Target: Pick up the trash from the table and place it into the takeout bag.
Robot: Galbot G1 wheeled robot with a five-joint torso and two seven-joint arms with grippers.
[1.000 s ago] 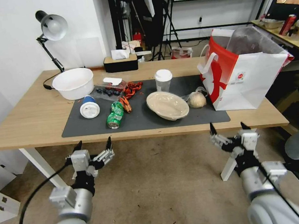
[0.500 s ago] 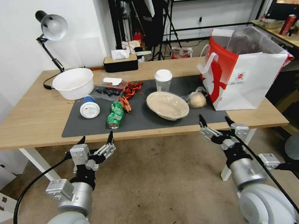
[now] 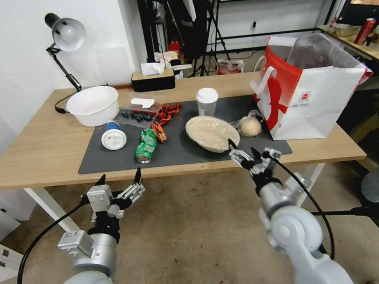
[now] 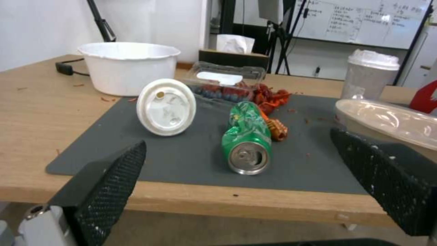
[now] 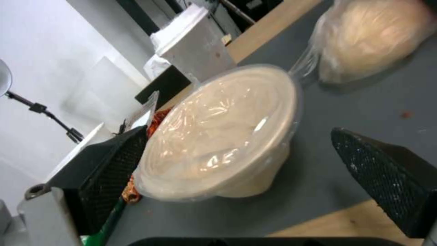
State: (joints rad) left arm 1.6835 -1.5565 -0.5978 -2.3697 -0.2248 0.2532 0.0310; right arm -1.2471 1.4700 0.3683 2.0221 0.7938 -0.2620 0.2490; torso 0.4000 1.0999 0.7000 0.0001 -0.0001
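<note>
No legible wording anywhere: only a small red logo on the takeout bag (image 3: 305, 96), too small to make out, and faint handwriting on the whiteboard (image 4: 364, 20), perhaps notes, likewise unreadable.

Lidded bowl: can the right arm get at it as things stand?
Probably yes. The right gripper is open at the table edge facing the lidded bowl, with nothing between; the bun sits aside.

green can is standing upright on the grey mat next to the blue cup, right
Not quite. The green can is crushed and lying on its side, not upright; the left wrist view shows its top facing the table edge. It does lie on the grey mat next to the blue cup.
</note>
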